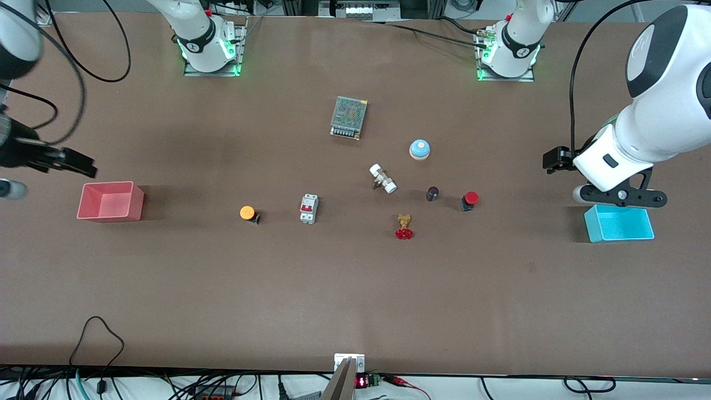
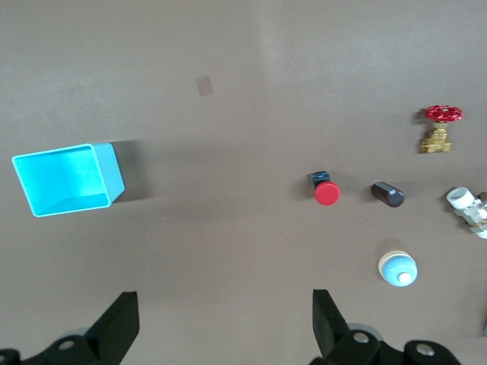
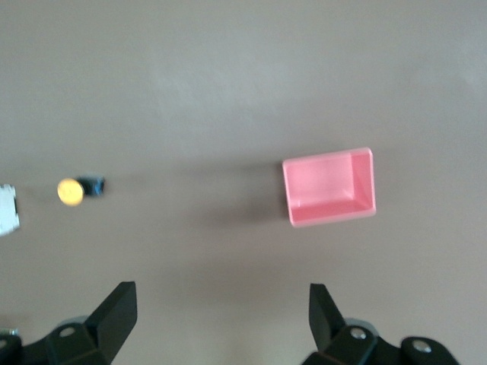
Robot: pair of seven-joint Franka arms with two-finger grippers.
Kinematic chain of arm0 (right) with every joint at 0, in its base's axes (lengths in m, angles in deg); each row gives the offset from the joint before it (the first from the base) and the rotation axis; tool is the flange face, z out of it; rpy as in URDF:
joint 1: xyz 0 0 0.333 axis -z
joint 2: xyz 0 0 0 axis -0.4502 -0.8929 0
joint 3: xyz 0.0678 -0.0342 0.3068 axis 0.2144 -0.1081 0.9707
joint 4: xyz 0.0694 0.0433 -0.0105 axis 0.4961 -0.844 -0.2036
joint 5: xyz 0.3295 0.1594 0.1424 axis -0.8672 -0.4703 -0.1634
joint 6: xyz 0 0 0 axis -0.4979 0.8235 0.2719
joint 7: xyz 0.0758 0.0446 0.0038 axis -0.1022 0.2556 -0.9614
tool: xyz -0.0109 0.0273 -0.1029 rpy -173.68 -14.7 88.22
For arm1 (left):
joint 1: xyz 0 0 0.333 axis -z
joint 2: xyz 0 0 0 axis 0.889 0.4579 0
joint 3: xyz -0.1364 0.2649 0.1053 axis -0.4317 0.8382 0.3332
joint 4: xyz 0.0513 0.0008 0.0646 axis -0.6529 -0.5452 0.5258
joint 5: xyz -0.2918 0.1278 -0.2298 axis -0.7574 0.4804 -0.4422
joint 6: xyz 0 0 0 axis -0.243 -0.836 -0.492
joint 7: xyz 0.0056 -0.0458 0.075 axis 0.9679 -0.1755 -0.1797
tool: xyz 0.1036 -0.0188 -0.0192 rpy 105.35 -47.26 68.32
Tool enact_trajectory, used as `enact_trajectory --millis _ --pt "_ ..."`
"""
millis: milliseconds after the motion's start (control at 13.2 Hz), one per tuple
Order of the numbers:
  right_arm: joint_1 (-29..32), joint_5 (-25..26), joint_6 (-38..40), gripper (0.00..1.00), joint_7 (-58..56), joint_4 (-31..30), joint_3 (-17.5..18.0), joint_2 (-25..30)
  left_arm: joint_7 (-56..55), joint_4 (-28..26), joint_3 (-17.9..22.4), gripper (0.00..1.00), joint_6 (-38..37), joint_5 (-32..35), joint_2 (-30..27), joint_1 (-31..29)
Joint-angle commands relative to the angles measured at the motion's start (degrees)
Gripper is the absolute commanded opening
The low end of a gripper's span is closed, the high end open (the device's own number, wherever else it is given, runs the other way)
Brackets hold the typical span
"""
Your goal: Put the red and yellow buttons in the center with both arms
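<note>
The red-capped push button [image 1: 469, 200] and the orange-yellow-capped push button [image 1: 248, 213] lie on the brown tabletop [image 1: 355, 289], well apart. The left gripper [image 2: 225, 323] hangs spread above bare table beside the light-blue plastic bin [image 1: 619, 223]; the right gripper [image 3: 223, 318] hangs spread above bare table beside the pink plastic bin [image 1: 110, 201]. Bare table surrounds the 2 buttons.

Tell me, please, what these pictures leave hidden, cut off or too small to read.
- Right gripper: open in its wrist view; cut off at the front view's edge.
- Left gripper: open in its wrist view; in plain sight in front view.
- Circuit breaker: markings too small in front view; edge-cut in right wrist view.
</note>
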Motion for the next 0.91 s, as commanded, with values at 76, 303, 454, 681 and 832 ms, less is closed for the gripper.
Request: enact_trajectory --millis 76,303,454,681,832 --pt "-0.1 -0.9 2.3 1.00 -0.8 -2.6 -0.7 5.2 1.3 -4.8 7.3 1.00 5.4 -3.2 -5.5 4.6" --pt "-0.1 -0.6 -4.9 1.00 -2.3 -12.2 -0.7 11.1 7.0 -15.3 17.3 1.00 7.9 -11.4 -14.4 8.6" --pt "0.4 -0.3 -6.9 1.00 -7.9 -15.4 -1.1 12.9 8.1 -23.3 18.2 1.00 12.6 -11.2 -19.4 9.0" --pt "0.7 -0.3 -7.0 1.00 -6.9 -17.1 -1.2 14.4 10.6 -26.6 20.5 1.00 16.9 -11.1 -21.1 9.7" --pt "0.7 -0.5 -8.0 1.00 -6.3 -19.7 -1.2 16.1 15.8 -26.3 20.9 1.00 16.8 -10.8 -21.3 9.9"
